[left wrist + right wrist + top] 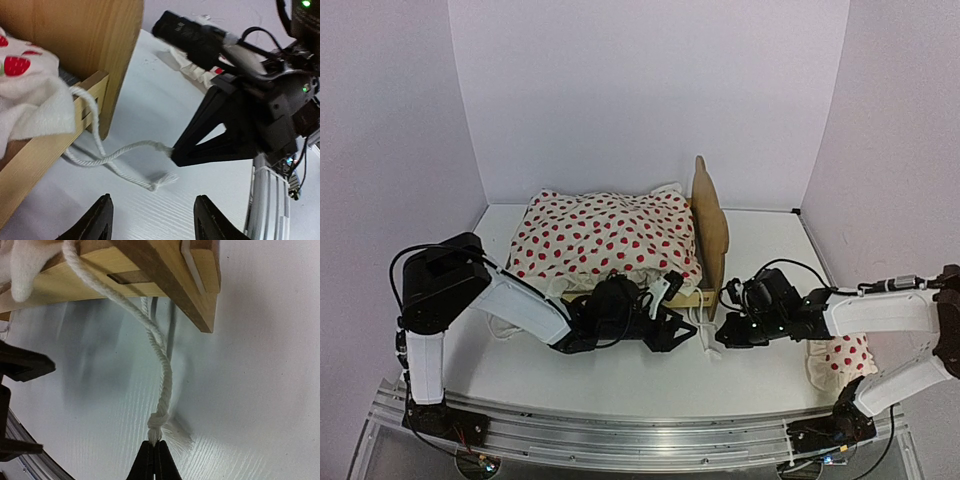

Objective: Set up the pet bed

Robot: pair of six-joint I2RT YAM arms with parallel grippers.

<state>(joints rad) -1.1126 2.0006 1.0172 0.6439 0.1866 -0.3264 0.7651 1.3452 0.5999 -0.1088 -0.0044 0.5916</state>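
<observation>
The pet bed stands at the back of the table, its plywood headboard on the right, with a white red-dotted duvet heaped on it. A white rope comes off the frame's corner. My right gripper is shut on that rope's knotted end, low over the table. A second rope end, frayed, lies loose on the table. My left gripper is open just short of that frayed end, with nothing between its fingers. In the top view the two grippers, left and right, nearly meet at the bed's front right corner.
A small red-dotted pillow lies at the right, partly under my right arm. White walls close in the table on three sides. A metal rail runs along the near edge.
</observation>
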